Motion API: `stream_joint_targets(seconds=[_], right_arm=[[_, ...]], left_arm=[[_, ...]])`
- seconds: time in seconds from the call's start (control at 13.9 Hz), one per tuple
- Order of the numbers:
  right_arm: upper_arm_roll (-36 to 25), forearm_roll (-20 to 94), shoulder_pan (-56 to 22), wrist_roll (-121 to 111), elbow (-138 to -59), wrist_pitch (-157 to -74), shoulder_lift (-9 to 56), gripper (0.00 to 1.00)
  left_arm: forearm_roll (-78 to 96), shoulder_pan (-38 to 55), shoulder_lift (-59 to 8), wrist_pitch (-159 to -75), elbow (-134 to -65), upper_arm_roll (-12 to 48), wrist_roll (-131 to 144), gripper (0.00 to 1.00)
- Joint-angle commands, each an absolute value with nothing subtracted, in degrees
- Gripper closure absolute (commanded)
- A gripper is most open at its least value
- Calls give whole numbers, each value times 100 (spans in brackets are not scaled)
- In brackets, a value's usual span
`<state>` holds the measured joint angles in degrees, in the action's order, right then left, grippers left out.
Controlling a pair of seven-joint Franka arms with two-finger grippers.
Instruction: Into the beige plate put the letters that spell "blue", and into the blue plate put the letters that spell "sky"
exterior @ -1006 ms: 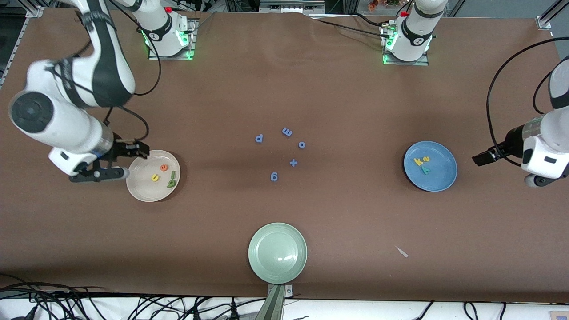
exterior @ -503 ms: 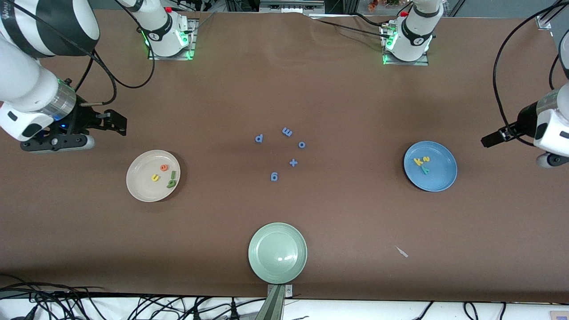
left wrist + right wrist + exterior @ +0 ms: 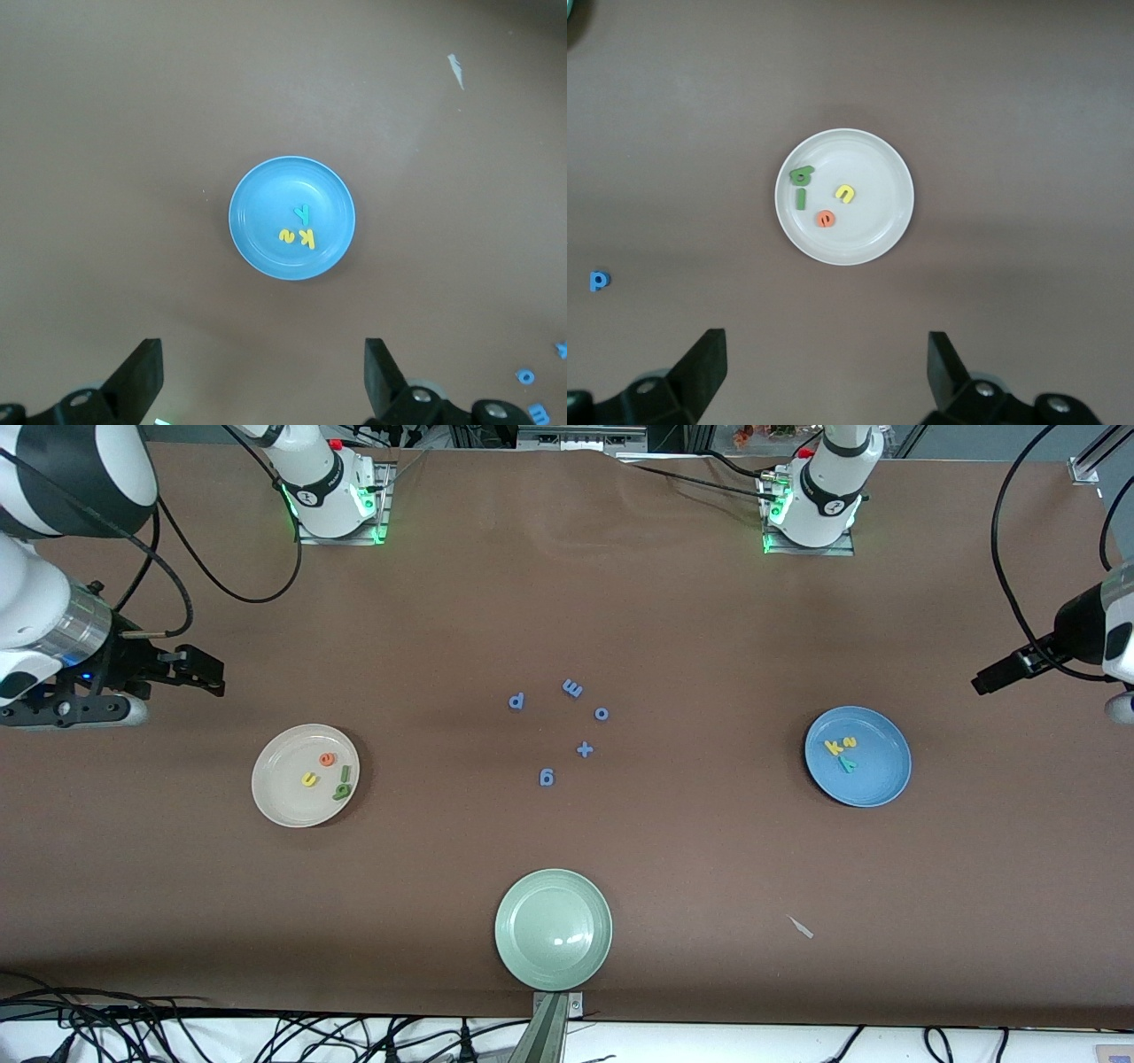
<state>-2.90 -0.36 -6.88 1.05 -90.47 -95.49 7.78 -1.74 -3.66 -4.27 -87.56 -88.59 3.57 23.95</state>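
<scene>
Fingers on the left gripper (image 3: pixel 261 385) are wide apart and hold nothing; they touch nothing. Fingers on the right gripper (image 3: pixel 824 376) are wide apart too, and they are empty. The left gripper is up over the bench (image 3: pixel 673 620) at the left arm's end, near the blue plate (image 3: pixel 873 784). The right gripper is up over the right arm's end, near the beige plate (image 3: pixel 275 797).

The green b (image 3: pixel 802 174), the dark green l (image 3: pixel 801 199), the yellow u (image 3: pixel 845 192) and the orange e (image 3: pixel 825 218) lie in the beige plate. The yellow s (image 3: pixel 287 235), the yellow k (image 3: pixel 307 237) and the teal y (image 3: pixel 303 212) lie in the blue plate. So the job looks done.

What could go wrong now? An arm coming low could bump a plate and spill the tiny letters. The blue letters (image 3: pixel 572 688) in the middle of the bench could get picked up by mistake
</scene>
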Motion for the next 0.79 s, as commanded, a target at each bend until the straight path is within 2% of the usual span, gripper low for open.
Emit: stream_joint_targets(seconds=[0.0, 0.72], right_arm=[[437, 62, 41, 96, -8921, -9177, 607, 0], [387, -35, 61, 132, -8622, -8983, 571, 0]], left_arm=[[-18, 18, 0, -8456, -9062, 53, 1805, 0], [378, 0, -149, -8481, -8833, -149, 915, 0]])
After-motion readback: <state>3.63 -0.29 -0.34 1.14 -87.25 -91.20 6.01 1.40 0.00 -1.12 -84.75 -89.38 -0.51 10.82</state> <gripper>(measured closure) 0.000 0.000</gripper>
